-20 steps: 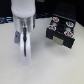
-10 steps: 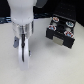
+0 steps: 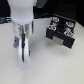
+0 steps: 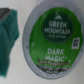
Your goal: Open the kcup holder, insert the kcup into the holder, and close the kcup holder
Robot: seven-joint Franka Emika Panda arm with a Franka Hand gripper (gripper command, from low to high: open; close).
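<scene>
The kcup [image 4: 52,37] fills the wrist view: a round green top printed "Green Mountain Dark Magic", lying on the white table. One teal fingertip [image 4: 7,30] stands just beside its rim with a thin gap between them; the other finger is out of frame. In the exterior view my gripper [image 3: 23,51] points straight down onto the table at the exterior view's left and hides the kcup. The jaws look apart. The black kcup holder [image 3: 60,32] stands apart at the exterior view's right, its pale handle [image 3: 60,43] facing front.
The white table [image 3: 50,65] carries everything. Round pods [image 3: 55,22] show in the holder's pulled-out drawer. A dark backdrop lies behind the table's far edge.
</scene>
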